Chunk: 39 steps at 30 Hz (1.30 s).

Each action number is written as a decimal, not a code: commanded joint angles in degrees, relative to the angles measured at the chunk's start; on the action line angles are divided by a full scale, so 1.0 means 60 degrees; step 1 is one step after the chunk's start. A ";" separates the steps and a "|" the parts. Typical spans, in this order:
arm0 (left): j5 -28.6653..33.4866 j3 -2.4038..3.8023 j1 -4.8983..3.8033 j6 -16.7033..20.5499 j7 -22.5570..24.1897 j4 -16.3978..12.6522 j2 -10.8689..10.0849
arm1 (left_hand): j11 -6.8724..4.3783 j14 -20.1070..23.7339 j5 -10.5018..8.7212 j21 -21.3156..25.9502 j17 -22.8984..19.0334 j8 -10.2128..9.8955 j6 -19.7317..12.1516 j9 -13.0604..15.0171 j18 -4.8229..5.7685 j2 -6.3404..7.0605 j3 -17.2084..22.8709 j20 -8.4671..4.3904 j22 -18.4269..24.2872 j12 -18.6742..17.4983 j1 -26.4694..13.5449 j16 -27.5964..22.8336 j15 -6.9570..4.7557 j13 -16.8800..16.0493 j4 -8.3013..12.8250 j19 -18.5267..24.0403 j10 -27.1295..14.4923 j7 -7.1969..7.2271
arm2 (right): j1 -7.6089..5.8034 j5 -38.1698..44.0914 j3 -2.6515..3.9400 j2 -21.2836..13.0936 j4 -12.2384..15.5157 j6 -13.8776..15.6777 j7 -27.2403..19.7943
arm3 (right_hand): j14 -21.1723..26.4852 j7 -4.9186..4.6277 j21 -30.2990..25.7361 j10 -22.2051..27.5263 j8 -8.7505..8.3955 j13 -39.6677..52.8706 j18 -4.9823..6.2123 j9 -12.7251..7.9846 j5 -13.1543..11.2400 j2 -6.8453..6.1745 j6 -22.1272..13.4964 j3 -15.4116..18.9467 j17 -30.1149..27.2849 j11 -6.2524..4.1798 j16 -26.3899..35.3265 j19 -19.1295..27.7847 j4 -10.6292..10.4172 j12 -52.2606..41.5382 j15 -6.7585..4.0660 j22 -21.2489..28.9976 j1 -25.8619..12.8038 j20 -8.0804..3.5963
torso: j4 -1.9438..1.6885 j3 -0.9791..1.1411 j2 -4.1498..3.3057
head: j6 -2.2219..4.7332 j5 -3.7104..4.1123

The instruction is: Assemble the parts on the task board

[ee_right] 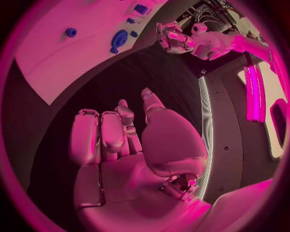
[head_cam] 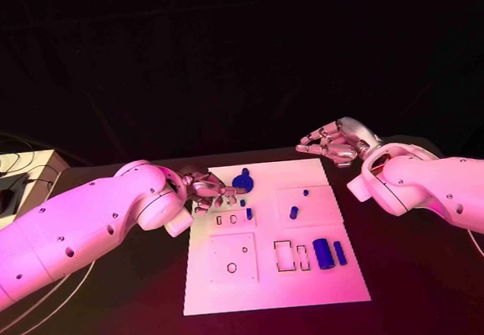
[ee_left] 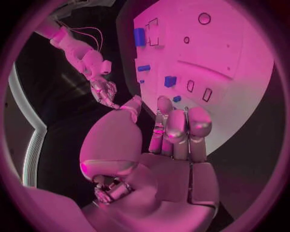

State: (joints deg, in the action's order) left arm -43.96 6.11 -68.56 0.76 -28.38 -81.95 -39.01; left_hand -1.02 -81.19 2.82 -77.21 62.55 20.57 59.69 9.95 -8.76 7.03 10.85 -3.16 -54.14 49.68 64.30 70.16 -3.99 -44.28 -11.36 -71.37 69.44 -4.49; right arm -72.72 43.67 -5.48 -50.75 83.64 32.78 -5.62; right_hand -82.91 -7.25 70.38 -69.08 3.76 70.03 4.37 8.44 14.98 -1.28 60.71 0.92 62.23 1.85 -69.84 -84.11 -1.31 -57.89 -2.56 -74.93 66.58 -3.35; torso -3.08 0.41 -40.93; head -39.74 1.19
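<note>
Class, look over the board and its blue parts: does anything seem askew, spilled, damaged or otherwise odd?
Nothing stands out. The blue parts lie or stand on the white board, none spilled onto the table. The left hand hovers at the board's far left corner; the right hand hangs off the board, holding nothing.

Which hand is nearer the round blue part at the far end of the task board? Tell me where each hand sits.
Left. The left hand is right beside the round blue part, over the task board's far left edge. The right hand hangs off the board, beyond its far right corner, empty.

Left hand (head_cam: pixel 207 190) fingers visible beside the round blue part.
</note>
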 commanded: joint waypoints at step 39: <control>-0.0806 -0.0437 -0.0367 -0.2065 -0.1692 0.2012 0.1926 | -0.0061 -0.0053 0.0009 0.0351 0.0069 0.0781 -0.0528 0.2117 0.0185 0.0360 0.0644 -0.0050 -0.0690 -0.0185 -0.0515 -0.0038 -0.0069 -0.0146 -0.0538 -0.0163 0.0011 0.0173 | -0.0011 -0.0221 0.0008 0.0190 -0.0362 -0.0385 -0.0106 | 0.0001 -0.0028 -0.0106 0.0042 0.0022 -0.0025 -0.0047 0.0022 0.0103 0.0155 -0.0073 0.0091 -0.0056 -0.0035 0.0092 -0.0397 0.0056 0.0030 0.0005 -0.1648 -0.0137 0.0018 | 0.0058 0.0021 -0.0019 | -0.0060 -0.0076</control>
State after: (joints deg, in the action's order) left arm -48.48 3.48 -70.64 -10.59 -38.56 -70.10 -27.59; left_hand -1.33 -81.48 2.82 -75.34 62.98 25.60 56.94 22.59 -8.74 8.92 14.45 -3.57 -58.25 48.88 61.35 70.11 -4.30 -45.10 -14.58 -72.19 69.75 -3.35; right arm -72.76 42.17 -5.48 -49.65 81.42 31.14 -6.08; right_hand -82.91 -7.43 70.12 -69.09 3.76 69.96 4.37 8.53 15.29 -0.59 60.51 1.17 61.95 1.87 -69.50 -84.11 -1.09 -57.89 -2.56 -74.95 65.89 -3.35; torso -2.71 0.48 -41.05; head -39.98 0.77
